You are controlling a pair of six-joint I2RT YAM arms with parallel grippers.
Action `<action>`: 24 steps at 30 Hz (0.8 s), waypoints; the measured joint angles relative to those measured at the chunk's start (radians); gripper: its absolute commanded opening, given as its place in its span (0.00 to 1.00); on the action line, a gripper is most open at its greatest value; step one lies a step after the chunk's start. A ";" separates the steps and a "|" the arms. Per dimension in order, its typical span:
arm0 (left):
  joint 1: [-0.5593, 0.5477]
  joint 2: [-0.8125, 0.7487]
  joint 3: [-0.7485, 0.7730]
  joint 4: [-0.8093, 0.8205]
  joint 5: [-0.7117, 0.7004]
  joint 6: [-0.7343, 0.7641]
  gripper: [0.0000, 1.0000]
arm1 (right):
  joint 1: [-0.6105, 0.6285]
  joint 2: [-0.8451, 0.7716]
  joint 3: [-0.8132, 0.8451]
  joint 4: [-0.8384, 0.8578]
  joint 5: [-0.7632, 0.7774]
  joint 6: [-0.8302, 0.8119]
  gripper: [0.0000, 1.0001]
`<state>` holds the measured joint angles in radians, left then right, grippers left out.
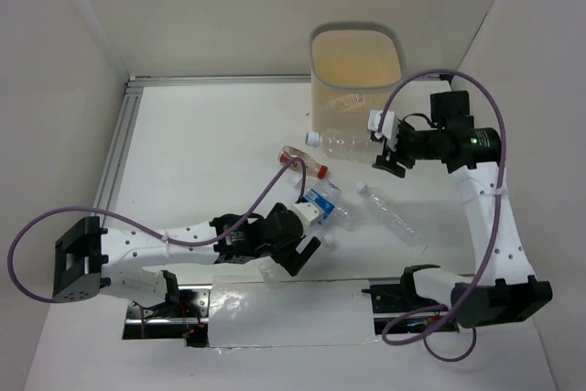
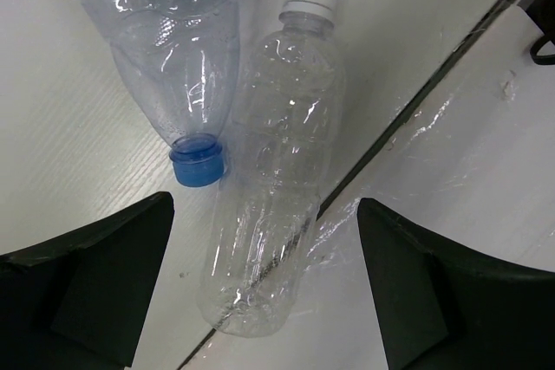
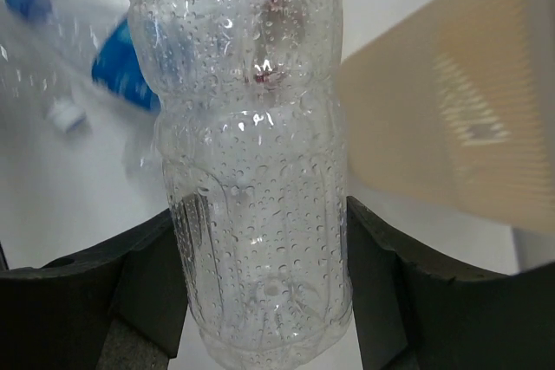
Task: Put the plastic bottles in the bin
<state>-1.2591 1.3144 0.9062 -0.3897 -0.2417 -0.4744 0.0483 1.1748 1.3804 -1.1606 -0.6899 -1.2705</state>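
Note:
My right gripper is shut on a clear plastic bottle with a white cap and holds it in the air just in front of the beige meshed bin. In the right wrist view the droplet-covered bottle sits between both fingers, with the bin to its right. My left gripper is open, low over the table. In the left wrist view a clear white-capped bottle lies between its open jaws, beside a blue-labelled, blue-capped bottle. That blue-labelled bottle also shows from above.
A small red-labelled bottle and another clear white-capped bottle lie on the table between the arms. A shiny plastic-covered strip runs along the near edge. An aluminium rail and white walls bound the table.

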 measured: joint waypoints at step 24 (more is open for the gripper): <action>-0.025 -0.052 -0.063 -0.033 -0.076 -0.085 1.00 | 0.108 0.589 0.539 0.708 0.344 0.877 1.00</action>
<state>-1.2839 1.2625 0.8436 -0.4229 -0.3172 -0.5598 0.1562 1.7641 1.9198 -0.4526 -0.3458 -0.3931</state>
